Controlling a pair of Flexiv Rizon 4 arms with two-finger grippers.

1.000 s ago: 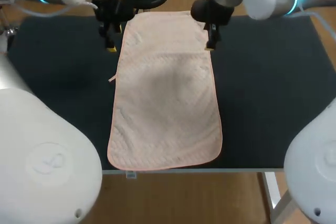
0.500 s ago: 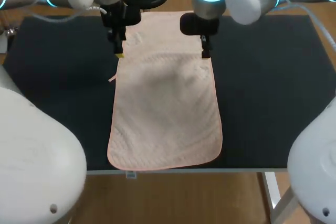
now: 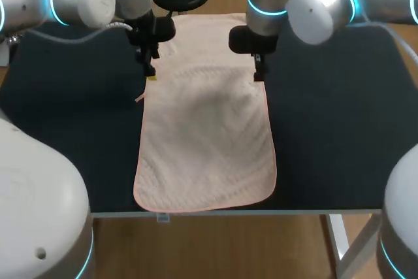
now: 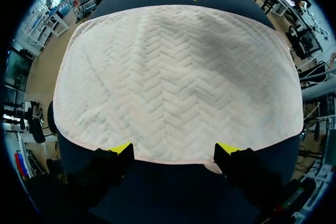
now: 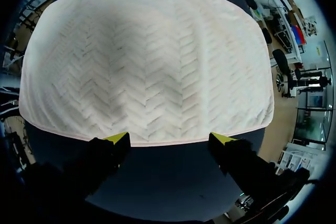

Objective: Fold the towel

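Note:
A pale pink towel (image 3: 206, 135) with a herringbone weave lies flat on the dark table (image 3: 326, 115), its length running from the back to the front edge. My left gripper (image 3: 150, 74) hangs open over the towel's left long edge, near the back. In its wrist view the towel (image 4: 173, 77) spreads ahead of the left gripper (image 4: 174, 149), and the hem runs between the yellow fingertips (image 4: 122, 148). My right gripper (image 3: 259, 74) is open at the opposite long edge. Ahead of the right gripper (image 5: 169, 140) spreads the towel (image 5: 147, 66), its hem level with the tips. Neither holds anything.
A small tag (image 3: 139, 98) sticks out of the towel's left edge, just in front of the left gripper. Bare dark table lies on both sides of the towel. The towel's near end reaches the table's front edge (image 3: 215, 212).
Both grippers have come down toward the towel's long sides, and the left one has closed in on the hem. The towel lies as before. Both stayed open.

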